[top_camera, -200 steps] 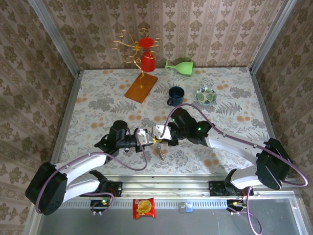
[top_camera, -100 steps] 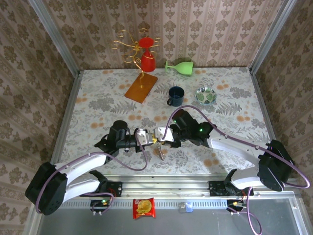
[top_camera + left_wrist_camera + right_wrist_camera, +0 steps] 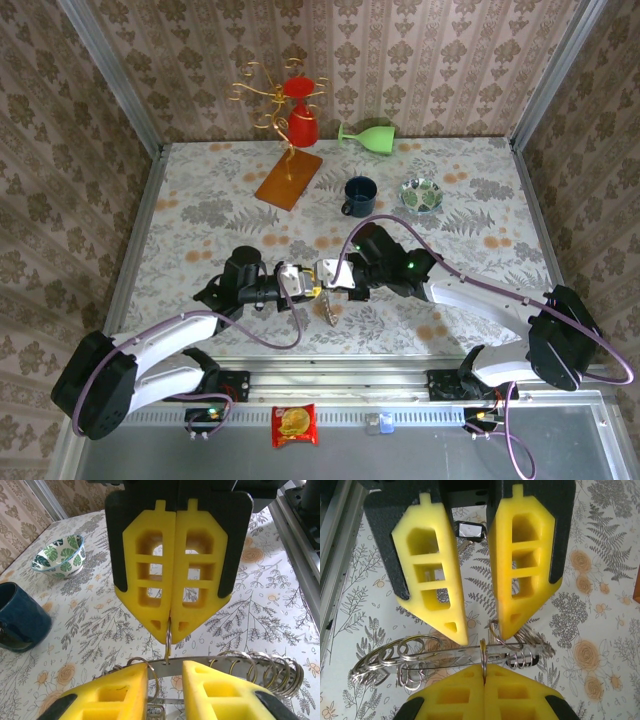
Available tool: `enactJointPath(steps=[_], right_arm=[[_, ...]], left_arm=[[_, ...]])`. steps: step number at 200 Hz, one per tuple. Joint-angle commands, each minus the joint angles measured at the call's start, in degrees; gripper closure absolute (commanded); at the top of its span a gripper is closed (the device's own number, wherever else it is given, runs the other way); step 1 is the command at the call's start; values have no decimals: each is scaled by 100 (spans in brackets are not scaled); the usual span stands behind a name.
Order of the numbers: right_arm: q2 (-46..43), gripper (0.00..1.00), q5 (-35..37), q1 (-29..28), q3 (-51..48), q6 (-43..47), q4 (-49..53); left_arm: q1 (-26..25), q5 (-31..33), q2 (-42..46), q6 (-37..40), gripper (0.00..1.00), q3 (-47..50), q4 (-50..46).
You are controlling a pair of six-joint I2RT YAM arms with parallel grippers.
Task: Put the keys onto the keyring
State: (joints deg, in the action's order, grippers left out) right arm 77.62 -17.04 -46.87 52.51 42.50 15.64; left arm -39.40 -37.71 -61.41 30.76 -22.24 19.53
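Right wrist view: right gripper [image 3: 484,672] has its yellow foam fingers pressed together, pinching a thin wire loop [image 3: 483,652] that stands edge-on. The loop crosses the flat grey metal keyring [image 3: 455,655], seen here side-on as a slim silvery band running left to right. The band hangs above the floral table [image 3: 600,645], between the two grippers, near the table's near edge at the centre.

Left gripper [image 3: 481,627] faces it with jaws spread. The band lies across its fingertips, and I cannot tell whether they bear on it. A cluster of small split rings [image 3: 395,667] crowds each end of the band.

A small silvery key with a black head [image 3: 470,530] shows in the gap between the left fingers, beyond the band. Hanging or lying on the table: cannot tell.

Risks, as judgement:
- With the left jaws apart, the band may depend on one pinch on thin wire. It could pivot, sag or drop.
- Wire that fine may slip out from between soft pads under any sideways pull.
- If the band tilts, the split rings could slide along it and bunch.
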Motion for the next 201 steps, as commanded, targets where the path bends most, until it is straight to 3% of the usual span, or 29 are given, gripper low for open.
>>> enactJointPath(steps=[1,68,137,201], right_arm=[[74,100,120,-89,254,207,215],[380,100,458,-235,606,500,618],[367,100,448,-263,690,564,794],[403,100,235,-304,706,496,720]], left_arm=[[-66,-43,88,137,75,-243,-143],[-114,-9,155,231,81,-338,-300],[-116,29,243,248,76,-399,-397],[-124,-119,120,-54,77,-290,157]])
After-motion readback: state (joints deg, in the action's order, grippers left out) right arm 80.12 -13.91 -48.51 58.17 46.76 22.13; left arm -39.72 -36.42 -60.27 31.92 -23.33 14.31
